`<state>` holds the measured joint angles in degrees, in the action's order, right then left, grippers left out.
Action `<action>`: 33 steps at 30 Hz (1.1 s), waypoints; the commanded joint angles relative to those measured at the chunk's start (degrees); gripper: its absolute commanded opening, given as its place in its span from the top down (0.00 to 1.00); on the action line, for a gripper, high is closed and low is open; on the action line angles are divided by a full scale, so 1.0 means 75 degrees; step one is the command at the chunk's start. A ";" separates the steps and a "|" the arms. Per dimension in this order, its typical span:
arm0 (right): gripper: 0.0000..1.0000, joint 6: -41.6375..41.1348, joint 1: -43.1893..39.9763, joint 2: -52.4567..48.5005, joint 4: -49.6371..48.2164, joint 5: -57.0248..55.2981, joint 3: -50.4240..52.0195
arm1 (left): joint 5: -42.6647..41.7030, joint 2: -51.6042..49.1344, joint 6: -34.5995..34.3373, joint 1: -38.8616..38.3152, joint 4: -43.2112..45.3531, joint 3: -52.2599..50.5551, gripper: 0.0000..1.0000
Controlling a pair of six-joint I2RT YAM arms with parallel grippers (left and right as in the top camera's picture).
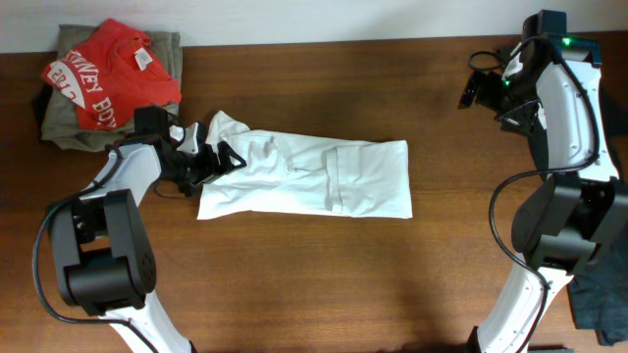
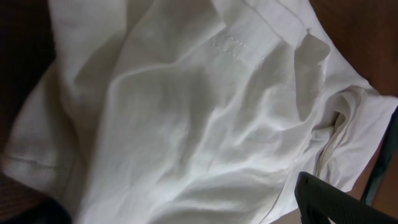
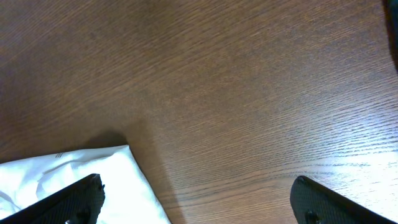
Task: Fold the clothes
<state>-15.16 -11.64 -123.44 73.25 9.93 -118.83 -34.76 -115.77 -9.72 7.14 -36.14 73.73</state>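
white t-shirt [image 1: 312, 178]: lies across the middle of the surface [image 1: 324, 284], already narrowed into a long band; the right end is flat and square, the left end is bunched and creased
left tool [image 1: 218, 157]: mine, spread wide, right over the crumpled left end of the shirt; my wrist view is filled with wrinkled white cloth [image 2: 186, 118] and one dark finger [image 2: 336, 200] at the lower right; nothing pinched that i can see, and i cannot tell whether the finger touches the fabric
right tool [image 1: 479, 90]: also wide apart and empty, up by the far right corner of the surface, well apart from the shirt; between its fingers i see only bare wood, with one corner of the shirt [image 3: 93, 180] at the lower left of that view
other clothes: a red shirt [image 1: 110, 80] with white lettering sits on an olive garment [image 1: 69, 123] at the far left corner; a dark garment [image 1: 601, 292] shows at the near right edge
step in hand: i judge the sides are folded in and the shirt awaits its crosswise fold; my left tool is placed to take the left end
next move calls for: closing on a clean edge of that bunched end rather than a loose wrinkle, lifting only enough to clear the cloth, and carrying it over toward the flat right end; the right tool would have to come in to pin or smooth the far end
risk: a grab at one layer only would drag the band open
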 commanded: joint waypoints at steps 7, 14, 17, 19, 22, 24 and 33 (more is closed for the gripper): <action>0.01 0.0017 -0.0009 0.0050 0.0003 -0.0070 -0.0131 | 0.0816 -0.0723 0.0041 -0.0029 0.0026 -0.0326 0.01; 0.01 0.0017 -0.0009 0.0050 0.0003 -0.0070 -0.0131 | 0.1192 -0.0723 0.0047 -0.0035 0.0017 -0.0326 0.02; 0.01 0.0017 -0.0009 0.0050 0.0003 -0.0070 -0.0131 | 0.0868 -0.0726 0.0044 -0.0385 -0.0128 -0.0326 1.00; 0.01 0.0017 -0.0009 0.0050 0.0003 -0.0070 -0.0131 | 0.0880 -0.0720 -0.0015 -0.0428 -0.0239 -0.0318 1.00; 0.01 0.0017 -0.0009 0.0050 0.0003 -0.0070 -0.0131 | 0.1067 -0.0705 -0.0388 0.0370 -0.0886 0.0044 1.00; 0.01 0.0017 -0.0009 0.0050 0.0003 -0.0070 -0.0131 | 0.1070 -0.0519 -0.0382 0.0807 -0.1320 0.0297 1.00; 0.01 0.0017 -0.0009 0.0050 0.0003 -0.0070 -0.0131 | 0.1955 0.3077 -0.0396 -0.0443 -0.2113 0.0350 1.00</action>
<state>-14.98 -11.64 -123.44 73.25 9.93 -118.83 -21.63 -96.73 -12.08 9.45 -51.64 75.72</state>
